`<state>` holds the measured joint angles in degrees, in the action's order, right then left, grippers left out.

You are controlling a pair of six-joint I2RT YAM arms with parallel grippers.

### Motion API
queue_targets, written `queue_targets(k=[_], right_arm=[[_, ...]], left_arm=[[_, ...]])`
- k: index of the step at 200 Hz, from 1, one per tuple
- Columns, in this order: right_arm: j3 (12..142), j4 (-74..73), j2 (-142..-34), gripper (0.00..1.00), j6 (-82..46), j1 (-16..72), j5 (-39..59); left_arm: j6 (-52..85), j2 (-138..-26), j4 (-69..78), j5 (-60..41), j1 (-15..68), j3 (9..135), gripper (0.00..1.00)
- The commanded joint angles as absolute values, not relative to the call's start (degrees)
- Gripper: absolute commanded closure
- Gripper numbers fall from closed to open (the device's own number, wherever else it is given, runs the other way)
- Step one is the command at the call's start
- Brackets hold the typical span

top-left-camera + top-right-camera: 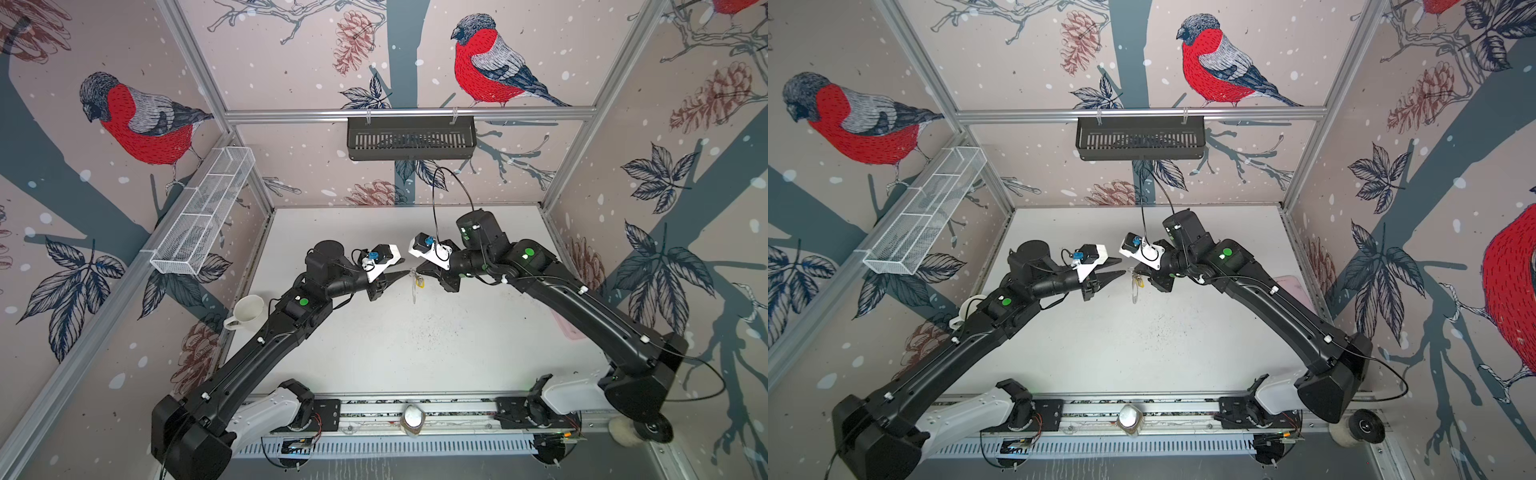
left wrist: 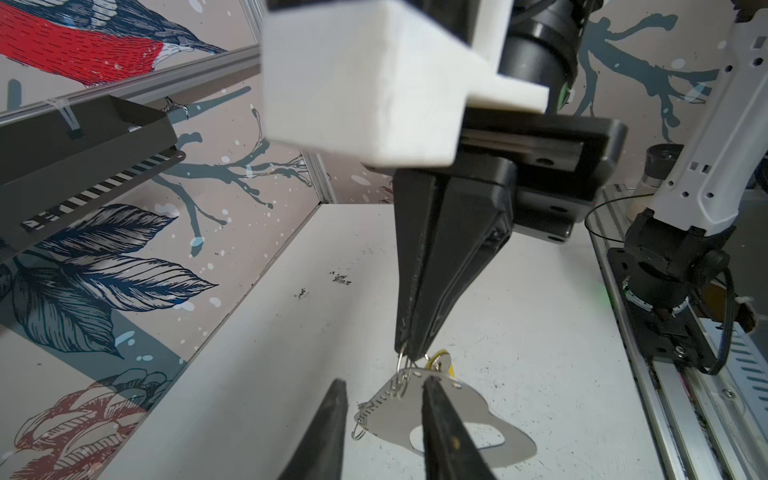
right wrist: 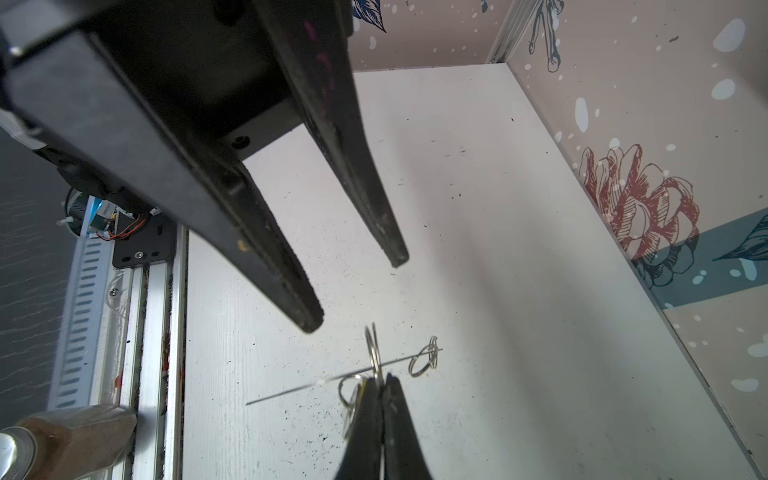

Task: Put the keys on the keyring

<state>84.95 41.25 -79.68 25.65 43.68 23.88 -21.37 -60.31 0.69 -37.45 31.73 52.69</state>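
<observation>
Left wrist view gives you the key relation: the right claw is pinched shut on a small wire ring at the top edge of the keyring, and the plate hangs from that ring in the air, clear of the surface. Your left claw points at it with jaws part open and nothing between them; one finger crosses in front of the plate, the other sits beside its ringed edge. I can't confirm contact.

In both top views the two claws meet tip to tip over the middle of the surface, towards its far edge, with the keyring dangling between them. The plate's long axis runs mostly sideways, towards the near edge of the surface, sloping only a little down. The left claw is level with the top of it, just beside.

Keyring: thin grey plate, seen edge-on from the right wrist, with a large cut-out, a row of small holes and several loose wire rings.

Keys: yellow tag tucked behind the plate's top edge near the gripped ring; whether it is already threaded is not resolvable.

Judgement: the next move turns on steadying the swinging plate.
</observation>
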Motion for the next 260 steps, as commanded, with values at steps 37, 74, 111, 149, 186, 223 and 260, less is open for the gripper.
queue_targets(k=[37, 74, 111, 149, 186, 223, 260], right_arm=[[84.1, 39.6, -78.5, 1.0, 26.8, 44.0, 27.7], [83.8, 39.1, -78.2, 1.0, 26.8, 44.0, 27.9], [83.5, 38.5, -78.1, 1.0, 26.9, 44.0, 28.3], [83.1, 37.2, -77.5, 1.0, 27.0, 44.0, 28.4], [83.1, 36.9, -77.3, 1.0, 27.1, 44.0, 28.9], [82.6, 36.1, -77.1, 1.0, 26.8, 44.0, 28.9], [80.1, 32.2, -75.5, 0.99, 25.0, 43.8, 26.6]], left_arm=[[-22.7, -62.9, 0.9, -42.1, 32.5, 54.7, 0.72], [-23.0, -63.8, 0.5, -42.9, 32.8, 55.2, 0.77], [-23.3, -64.0, 0.0, -43.0, 33.1, 55.4, 0.82], [-23.5, -64.4, -0.7, -42.9, 33.3, 55.5, 0.83], [-23.8, -64.7, -0.9, -42.5, 33.5, 55.6, 0.88], [-24.0, -64.5, 0.5, -42.1, 33.7, 54.7, 1.0], [-20.8, -62.5, 9.5, -38.5, 33.8, 49.9, 1.0]])
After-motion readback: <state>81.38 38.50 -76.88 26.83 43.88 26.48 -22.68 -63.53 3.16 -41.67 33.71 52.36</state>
